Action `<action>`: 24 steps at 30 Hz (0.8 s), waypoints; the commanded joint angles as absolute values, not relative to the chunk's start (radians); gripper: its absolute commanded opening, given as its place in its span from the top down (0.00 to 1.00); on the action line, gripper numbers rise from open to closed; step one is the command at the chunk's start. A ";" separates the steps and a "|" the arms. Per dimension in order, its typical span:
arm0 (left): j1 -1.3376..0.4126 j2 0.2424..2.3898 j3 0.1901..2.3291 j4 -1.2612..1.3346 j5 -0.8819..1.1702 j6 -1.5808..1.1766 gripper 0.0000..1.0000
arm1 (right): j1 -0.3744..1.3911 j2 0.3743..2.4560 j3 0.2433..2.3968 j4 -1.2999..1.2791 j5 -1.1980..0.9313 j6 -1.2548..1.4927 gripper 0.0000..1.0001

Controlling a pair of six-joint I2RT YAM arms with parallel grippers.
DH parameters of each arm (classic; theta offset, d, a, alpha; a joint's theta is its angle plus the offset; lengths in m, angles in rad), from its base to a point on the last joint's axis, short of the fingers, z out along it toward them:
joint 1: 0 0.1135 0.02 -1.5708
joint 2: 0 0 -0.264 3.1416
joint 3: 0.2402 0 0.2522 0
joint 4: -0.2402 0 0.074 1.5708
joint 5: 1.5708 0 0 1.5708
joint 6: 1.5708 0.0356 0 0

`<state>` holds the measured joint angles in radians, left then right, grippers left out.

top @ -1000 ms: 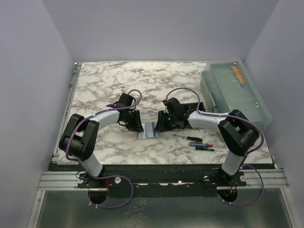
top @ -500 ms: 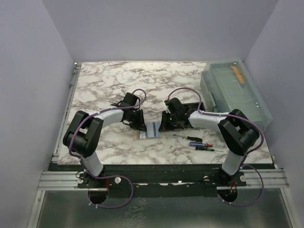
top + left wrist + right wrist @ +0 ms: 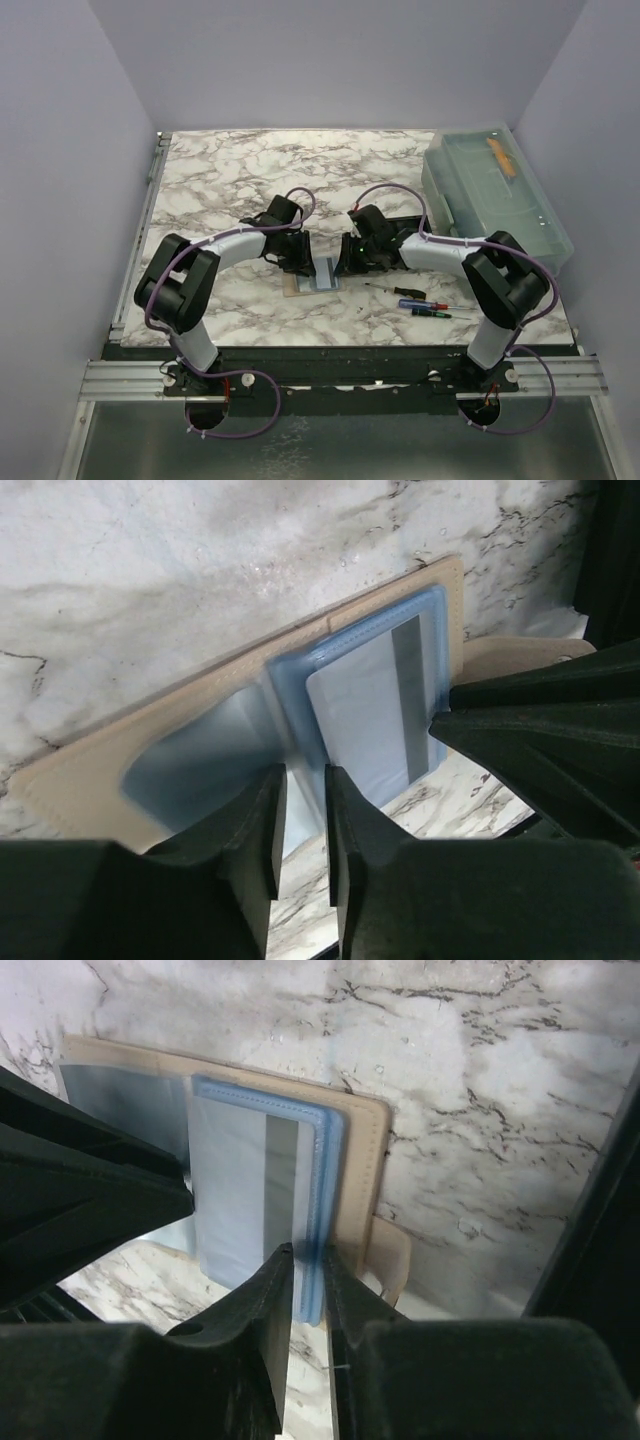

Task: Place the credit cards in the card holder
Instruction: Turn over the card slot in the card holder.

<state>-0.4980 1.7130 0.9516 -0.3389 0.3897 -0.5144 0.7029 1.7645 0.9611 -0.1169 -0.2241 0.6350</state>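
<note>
A tan card (image 3: 95,770) holder with a stitched edge lies flat on the marble at mid-table; it also shows in the right wrist view (image 3: 360,1175) and the top view (image 3: 296,287). On it lies the light blue card (image 3: 365,705), blue-rimmed with a grey stripe (image 3: 240,1190) (image 3: 325,273). My left gripper (image 3: 300,775) (image 3: 304,264) is closed to a narrow gap on its left blue edge. My right gripper (image 3: 308,1255) (image 3: 343,264) is shut on its right blue edge. A black tray-like object (image 3: 420,222) lies behind my right arm, mostly hidden.
Three small screwdrivers (image 3: 395,290) (image 3: 432,308) lie right of the cards near the front. A large translucent lidded bin (image 3: 500,195) with an orange item inside stands at the right edge. Walls enclose the table on three sides.
My left gripper has moved right, up to the left edge of the light blue card. The right gripper has stayed at the card's right edge.
</note>
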 commanded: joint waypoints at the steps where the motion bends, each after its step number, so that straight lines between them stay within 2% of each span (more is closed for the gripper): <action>1: -0.512 1.627 0.942 -0.360 0.347 -0.510 0.70 | 0.707 1.688 0.936 -0.145 -0.209 0.634 0.76; 3: -0.512 1.594 0.939 -0.366 0.345 -0.516 0.70 | 0.706 1.667 0.931 -0.142 -0.222 0.637 0.73; 12: -0.512 1.624 0.941 -0.325 0.415 -0.541 0.89 | 0.668 1.662 0.904 -0.073 -0.322 0.660 0.65; 24: -0.513 1.710 0.874 -0.206 0.430 -0.572 0.97 | 0.649 1.723 0.898 -0.024 -0.382 0.667 0.62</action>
